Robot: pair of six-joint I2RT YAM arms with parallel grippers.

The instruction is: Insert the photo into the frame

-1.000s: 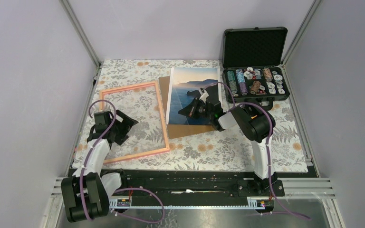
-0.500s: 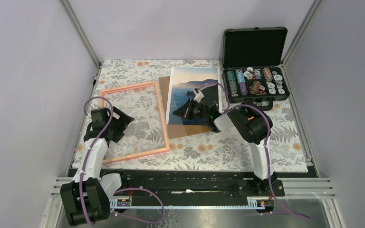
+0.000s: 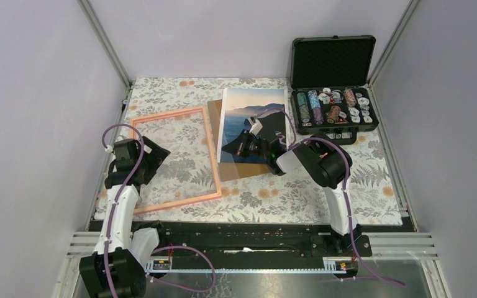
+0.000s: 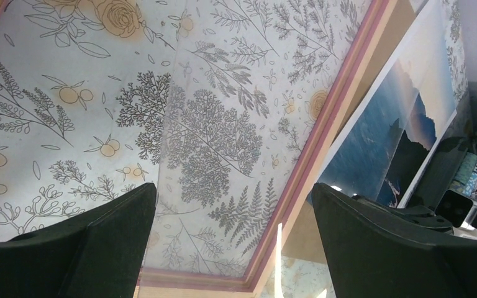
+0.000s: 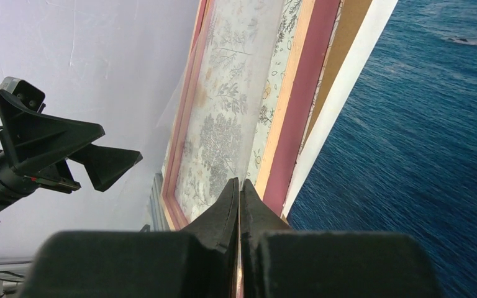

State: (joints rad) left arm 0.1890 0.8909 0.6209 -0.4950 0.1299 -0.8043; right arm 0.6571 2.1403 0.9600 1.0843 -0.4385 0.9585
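Observation:
The photo (image 3: 254, 115), a blue sea coast print, lies on a brown backing board (image 3: 239, 169) right of centre. The pink-edged frame (image 3: 213, 155) lies flat to its left, its clear pane showing the floral cloth. My right gripper (image 3: 239, 146) is shut, low over the photo's lower left part, tips pointing at the frame. In the right wrist view its shut fingertips (image 5: 239, 184) sit beside the photo (image 5: 410, 155) and the frame's pink edge (image 5: 298, 124). My left gripper (image 3: 154, 156) hangs open over the frame's left half, with nothing between the fingers (image 4: 233, 186).
An open black case (image 3: 332, 62) of poker chips stands at the back right. The floral cloth (image 3: 298, 192) covers the table. Grey walls close in left, right and back. The left gripper (image 5: 68, 146) shows in the right wrist view.
My right gripper has slid left across the photo toward its left edge. The left gripper has drawn back to the left over the frame, staying open.

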